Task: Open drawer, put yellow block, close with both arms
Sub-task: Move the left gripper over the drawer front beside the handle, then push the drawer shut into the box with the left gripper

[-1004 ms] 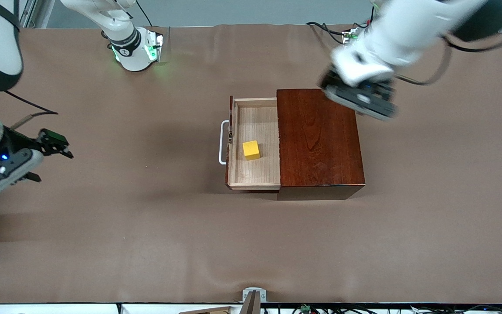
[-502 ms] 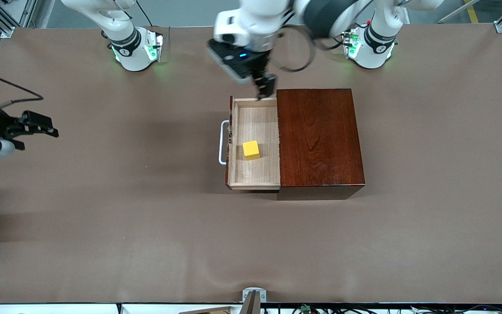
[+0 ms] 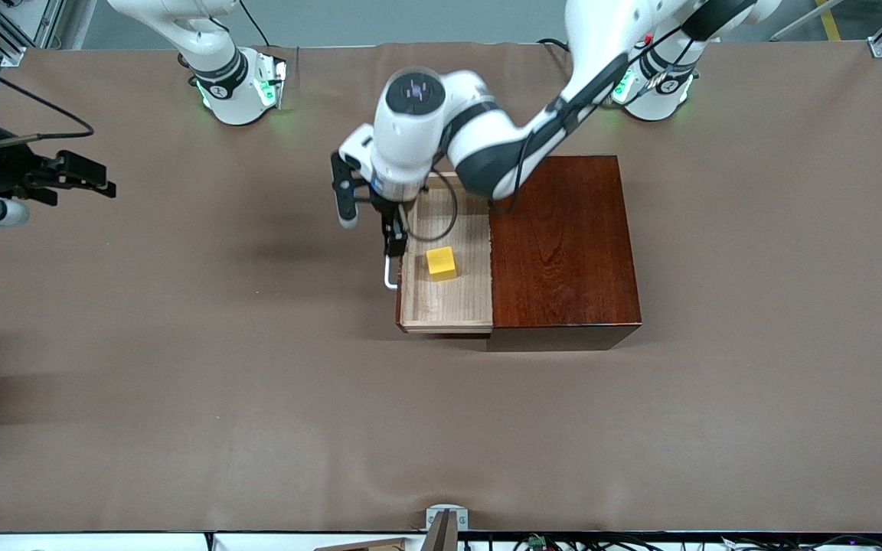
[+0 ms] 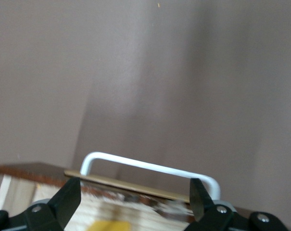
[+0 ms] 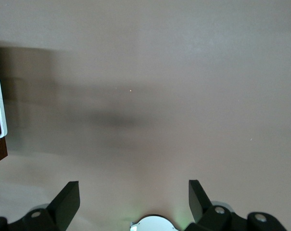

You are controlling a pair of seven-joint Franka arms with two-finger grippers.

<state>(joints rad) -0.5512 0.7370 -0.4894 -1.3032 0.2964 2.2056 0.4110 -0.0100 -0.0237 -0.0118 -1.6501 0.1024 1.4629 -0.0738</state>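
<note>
Closing step, I reckon: yellow block (image 3: 441,262) sits in open drawer (image 3: 445,306). Left gripper (image 3: 393,243), fingers apart, at handle (image 4: 150,167), drawer's 9 o'clock; next, push in. Right gripper (image 3: 93,180) spread, waiting.

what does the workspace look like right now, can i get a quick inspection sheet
surface: brown cloth-covered table, slightly wrinkled.
job's things: pale-wood drawer tray pulled out of the glossy reddish-brown wooden box; small yellow cube sits inside it; white U-shaped bar handle free.
clutter: nothing seen.
grippers: left gripper open, at the handle of the open drawer; right gripper open, waiting over bare table at the right arm's end.
cables: black cables loop from the left arm over the drawer; another runs along the right arm.
surroundings: two arm bases with green lights along the table edge farthest from the front camera.
</note>
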